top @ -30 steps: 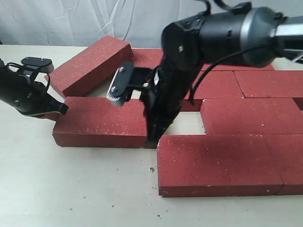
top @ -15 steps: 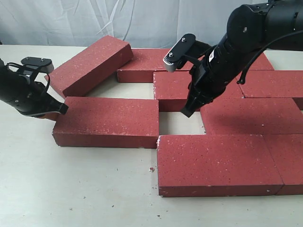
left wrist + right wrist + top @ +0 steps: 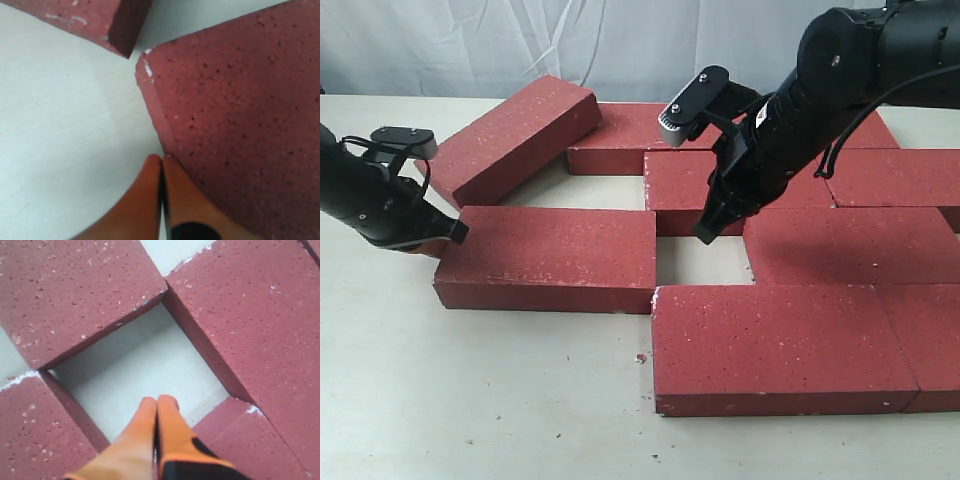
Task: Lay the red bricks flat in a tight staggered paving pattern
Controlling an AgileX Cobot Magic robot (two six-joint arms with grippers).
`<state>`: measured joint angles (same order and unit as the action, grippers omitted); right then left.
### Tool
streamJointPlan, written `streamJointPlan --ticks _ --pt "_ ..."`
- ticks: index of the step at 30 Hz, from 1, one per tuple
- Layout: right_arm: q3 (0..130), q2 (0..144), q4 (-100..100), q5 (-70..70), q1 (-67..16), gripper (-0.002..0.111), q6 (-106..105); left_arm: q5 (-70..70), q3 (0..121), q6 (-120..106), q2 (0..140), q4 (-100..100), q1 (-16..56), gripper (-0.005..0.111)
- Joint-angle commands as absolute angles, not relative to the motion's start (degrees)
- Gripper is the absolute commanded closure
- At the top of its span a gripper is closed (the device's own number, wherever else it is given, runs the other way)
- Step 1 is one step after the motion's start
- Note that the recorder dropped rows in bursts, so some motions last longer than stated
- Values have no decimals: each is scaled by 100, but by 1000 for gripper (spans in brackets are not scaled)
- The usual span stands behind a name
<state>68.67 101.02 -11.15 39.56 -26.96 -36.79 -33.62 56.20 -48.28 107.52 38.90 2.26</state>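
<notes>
Several dark-red bricks lie flat on the pale table. One brick sits at the left of the middle row, with a bare gap between it and the brick to its right. My left gripper is shut and its orange fingertips touch that left brick's end. A loose brick lies slanted behind it. My right gripper is shut with nothing in it, its tips hanging over the gap.
A front-row brick and back-row bricks border the gap. Bare table lies at the front left. A white cloth hangs behind. Small crumbs dot the table.
My right arm has drawn back from the left brick's right end to above the gap. The left brick has shifted slightly right, pushed by the left gripper.
</notes>
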Motion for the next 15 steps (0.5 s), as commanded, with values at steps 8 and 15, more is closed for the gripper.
streamJointPlan --ticks 8,15 --pt "7219 10962 -3015 4678 -3877 109 -7080 -3585 5611 -4859 10574 3742 235 107" --pt "7529 11556 -2625 4005 -4068 109 -6551 -3584 5611 -4843 10564 3472 224 107"
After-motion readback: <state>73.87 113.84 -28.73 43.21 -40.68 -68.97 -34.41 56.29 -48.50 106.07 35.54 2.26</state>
